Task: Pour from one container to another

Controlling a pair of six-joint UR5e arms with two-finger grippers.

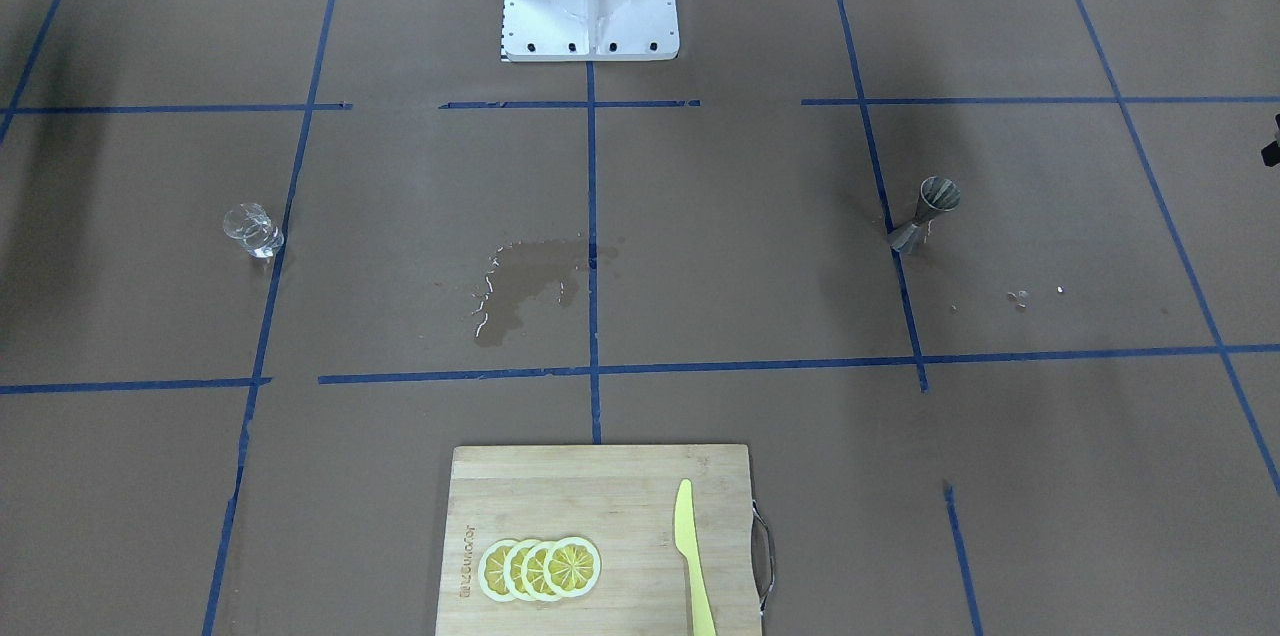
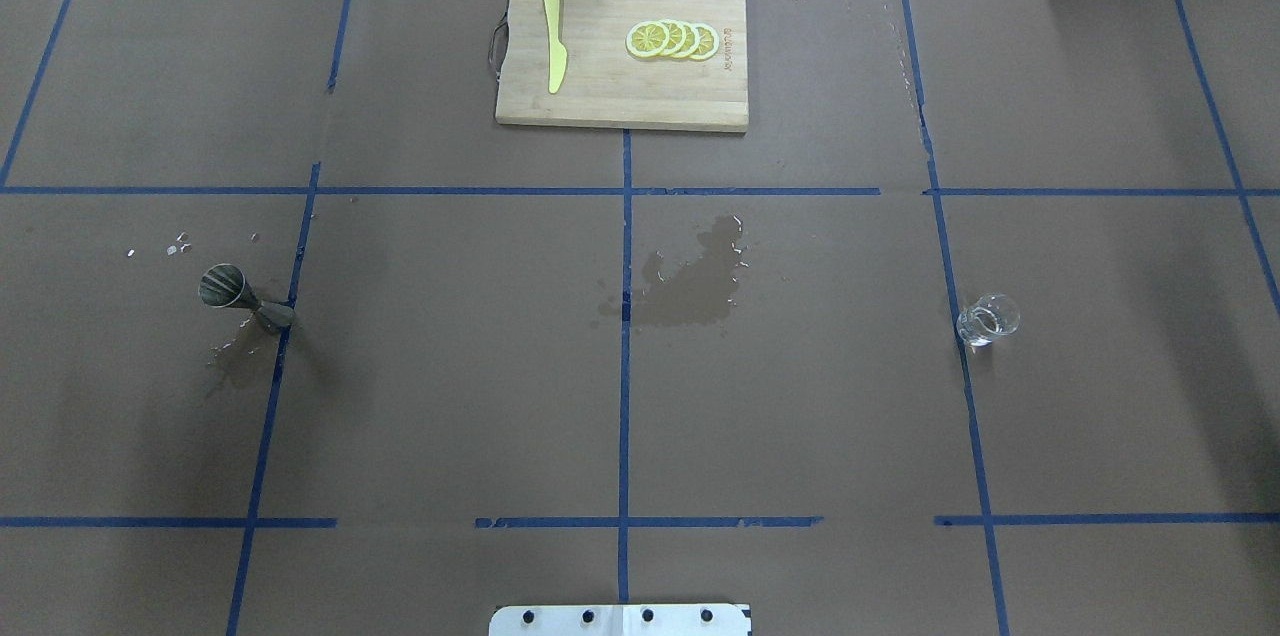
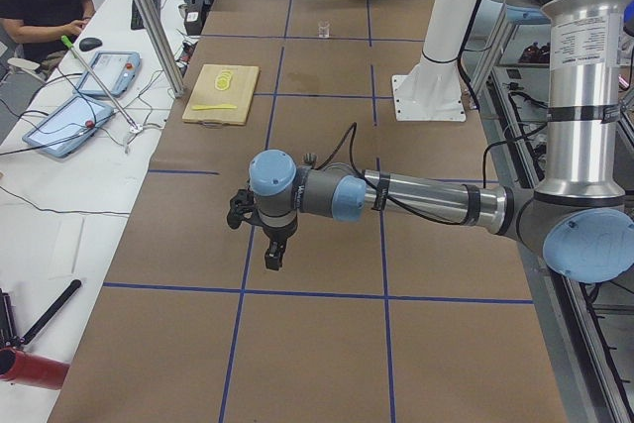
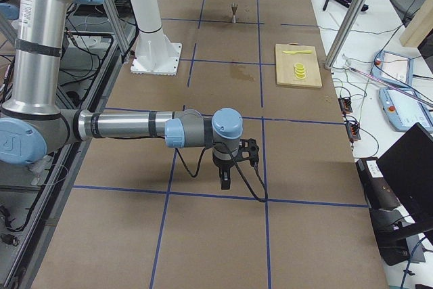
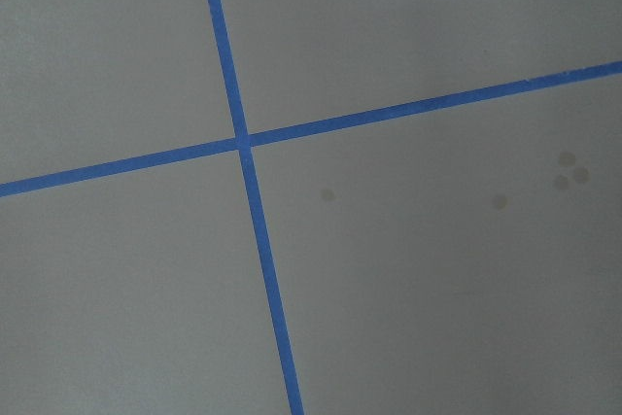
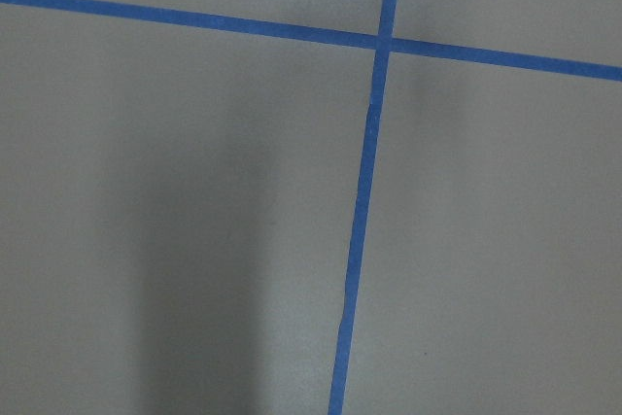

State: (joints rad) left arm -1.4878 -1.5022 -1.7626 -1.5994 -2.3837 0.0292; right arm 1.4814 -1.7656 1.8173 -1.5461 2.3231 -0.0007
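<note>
While left tool (image 3: 274, 257) and right tool (image 4: 225, 181) hang far from cup (image 2: 988, 319) and jigger (image 2: 245, 296) — both are open.

Opposite steep views over one table (image 1: 400, 216)

1 ea: cup (image 1: 252, 230), jigger (image 1: 927, 213), board (image 1: 560, 491), knife (image 1: 691, 556); 4 lemon slices (image 1: 540, 568).

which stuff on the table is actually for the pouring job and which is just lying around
For the job:
clear glass cup, to pour from
steel jigger, to pour into

Just lying about:
cutting board
yellow knife on the board
lemon slices on the board
wet patch mid-table
</note>
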